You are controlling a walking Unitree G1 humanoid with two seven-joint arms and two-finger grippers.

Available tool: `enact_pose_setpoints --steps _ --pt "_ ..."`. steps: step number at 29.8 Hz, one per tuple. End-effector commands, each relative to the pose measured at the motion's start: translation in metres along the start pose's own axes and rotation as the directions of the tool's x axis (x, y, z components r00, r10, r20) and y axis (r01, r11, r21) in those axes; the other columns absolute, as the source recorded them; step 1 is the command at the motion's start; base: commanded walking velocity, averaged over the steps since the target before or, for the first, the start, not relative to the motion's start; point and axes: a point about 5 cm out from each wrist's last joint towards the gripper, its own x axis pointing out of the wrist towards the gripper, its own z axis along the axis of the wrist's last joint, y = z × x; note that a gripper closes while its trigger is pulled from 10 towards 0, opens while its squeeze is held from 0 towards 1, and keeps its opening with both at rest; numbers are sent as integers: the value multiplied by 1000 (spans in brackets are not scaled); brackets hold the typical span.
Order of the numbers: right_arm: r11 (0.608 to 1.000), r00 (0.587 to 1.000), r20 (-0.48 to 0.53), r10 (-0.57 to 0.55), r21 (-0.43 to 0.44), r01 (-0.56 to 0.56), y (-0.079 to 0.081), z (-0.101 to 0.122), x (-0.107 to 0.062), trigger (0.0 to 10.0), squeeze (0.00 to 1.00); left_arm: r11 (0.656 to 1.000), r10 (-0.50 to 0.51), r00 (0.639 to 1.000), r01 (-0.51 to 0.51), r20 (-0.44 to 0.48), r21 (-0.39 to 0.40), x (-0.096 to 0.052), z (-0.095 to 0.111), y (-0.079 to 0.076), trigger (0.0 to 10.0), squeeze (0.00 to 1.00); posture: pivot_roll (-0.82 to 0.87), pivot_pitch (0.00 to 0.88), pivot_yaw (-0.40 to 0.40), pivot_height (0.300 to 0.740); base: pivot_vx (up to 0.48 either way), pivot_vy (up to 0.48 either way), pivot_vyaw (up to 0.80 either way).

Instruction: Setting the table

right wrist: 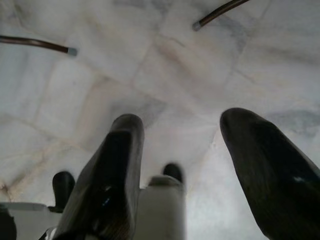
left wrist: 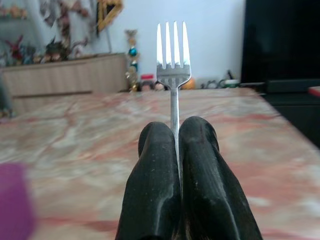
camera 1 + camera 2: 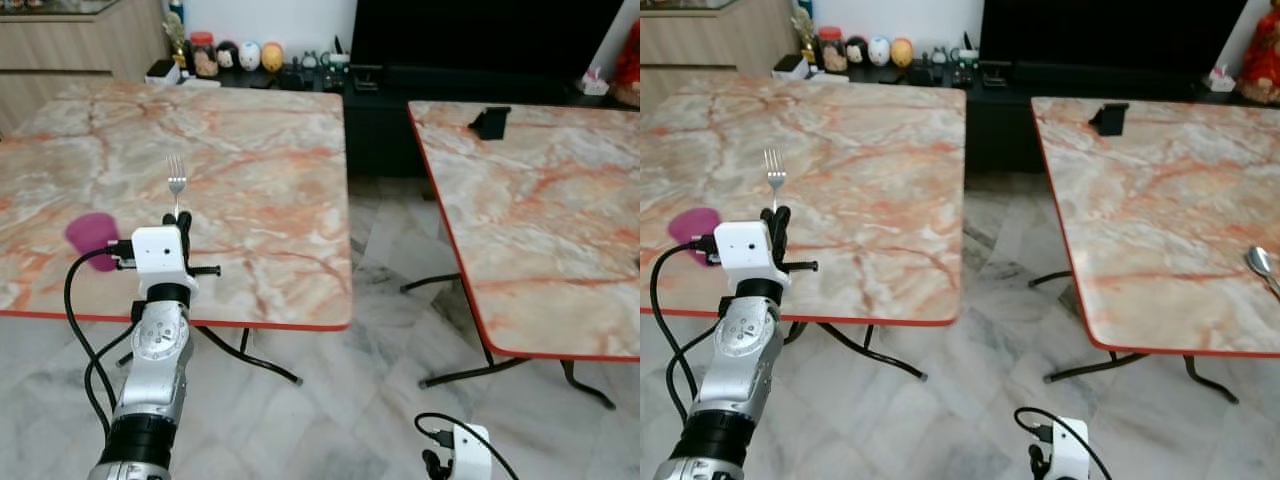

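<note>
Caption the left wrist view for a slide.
Left end effector shut on a nearly level fork above the marble table.

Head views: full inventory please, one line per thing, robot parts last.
Tables: 2, orange-veined marble tops with red edges, left one and right one, side by side with a gap.
Fork: 1, silver, held nearly level over the left table.
Cup: 1, magenta, on the left table near its front edge.
Spoon: 1, silver, on the right table near the middle of its front part.
Black stand: 1, at the right table's far end.
Figurines and jars: several, mixed colours, on the low cabinet behind.
Floor: pale marble tiles.
Left gripper: shut on the fork's handle.
Right gripper: open, hanging low over the floor.
</note>
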Motion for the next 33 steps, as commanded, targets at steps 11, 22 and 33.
enact_pose_setpoints --steps 11,22,33 --pt "1000 1000 -6 -22 3 22 -8 -1 -1 10000 0 999 -40 999 40 -16 -6 1 -2 -11 10000 0 40 0 -8 740 0 -450 0" --pt "1000 1000 -6 -22 -1 22 -9 -1 -1 10000 0 999 -50 998 50 -26 -10 1 -3 -12 10000 0 41 0 -11 740 0 -449 0" --pt "1000 1000 -7 -24 -3 24 -9 0 -1 10000 0 999 -50 998 50 -41 -1 -1 -8 -9 10000 0 40 0 -16 740 0 -442 0"
